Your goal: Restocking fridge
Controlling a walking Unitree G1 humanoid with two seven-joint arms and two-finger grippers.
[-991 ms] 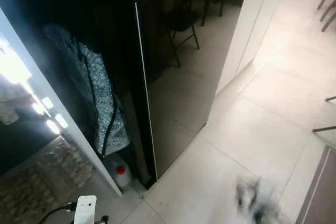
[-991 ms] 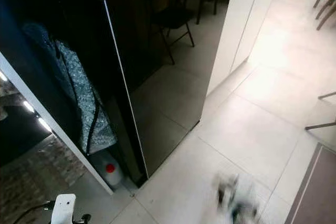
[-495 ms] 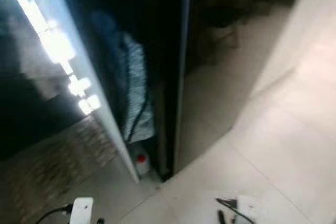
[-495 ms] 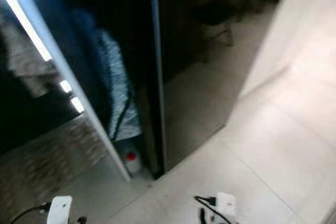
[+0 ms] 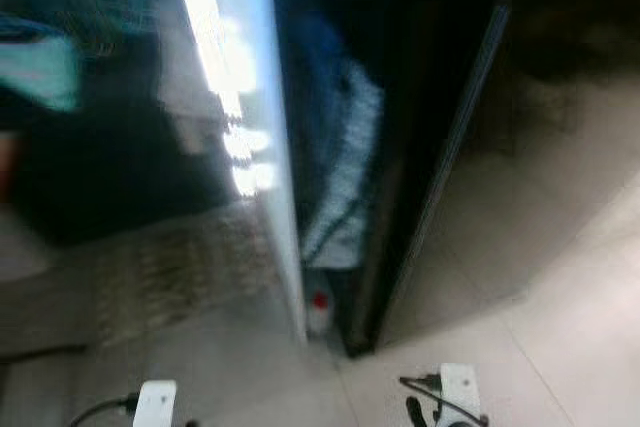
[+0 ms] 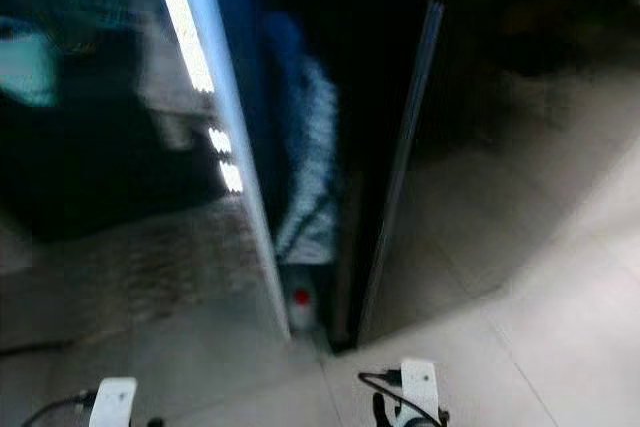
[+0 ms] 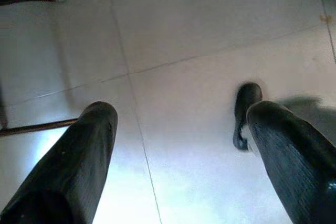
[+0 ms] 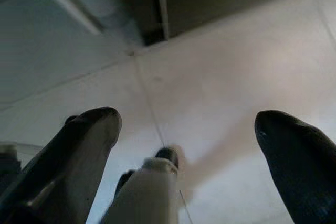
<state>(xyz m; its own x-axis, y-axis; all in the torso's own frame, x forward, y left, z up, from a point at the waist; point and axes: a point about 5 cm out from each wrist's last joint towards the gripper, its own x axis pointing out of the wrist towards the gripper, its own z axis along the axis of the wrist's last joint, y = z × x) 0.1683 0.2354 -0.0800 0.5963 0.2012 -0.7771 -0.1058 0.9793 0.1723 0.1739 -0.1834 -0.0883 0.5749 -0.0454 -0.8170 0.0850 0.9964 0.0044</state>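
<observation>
The tall black glossy fridge (image 5: pixel 480 137) stands shut at the right of the blurred eye views, its door edge (image 6: pixel 400 177) running down to the floor. My left gripper (image 7: pixel 181 116) hangs open over pale floor tiles with nothing between its fingers. Low near the fridge's foot (image 8: pixel 157 30), my right gripper (image 8: pixel 186 121) is also open and empty. Both white wrists (image 5: pixel 155 402) (image 5: pixel 458 392) peek in at the bottom of the eye views.
A white panel edge (image 5: pixel 282 197) with bright reflections stands left of the fridge. In the dark gap between them hang a grey speckled bag (image 5: pixel 345 177) and, below it, a jug with a red cap (image 5: pixel 318 307). Pale tiled floor (image 5: pixel 560 347) spreads to the right.
The whole picture has shifted: the camera has swung left, so the fridge and gap now sit further right. The dark area beyond the white panel fills more of the left. Both arms still hang low.
</observation>
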